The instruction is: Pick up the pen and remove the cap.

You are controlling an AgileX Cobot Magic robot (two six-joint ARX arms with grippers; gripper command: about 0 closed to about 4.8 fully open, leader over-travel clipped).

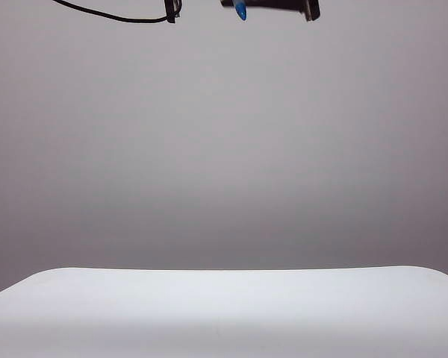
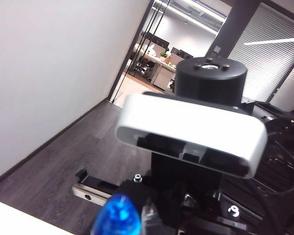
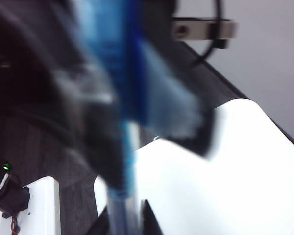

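Both grippers hang high above the table, at the top edge of the exterior view. The cap (image 1: 240,10) shows its blue rounded end there, between my left gripper (image 1: 172,9) and my right gripper (image 1: 231,4). In the left wrist view the cap (image 2: 116,218) rises large and close from where the jaws are. The left fingers are out of frame. In the blurred right wrist view my right gripper (image 3: 123,223) is shut on the clear barrel of the pen (image 3: 129,147). Its dark fingertips (image 3: 148,220) flank the barrel. A dark blur farther along the pen is my left gripper (image 3: 93,122). I cannot tell whether the cap sits on the pen.
The white table (image 1: 224,313) lies far below both grippers, in front of a plain grey wall. A black cable (image 1: 112,15) trails from the left arm. The right arm's silver wrist camera (image 2: 191,129) faces the left wrist view at close range.
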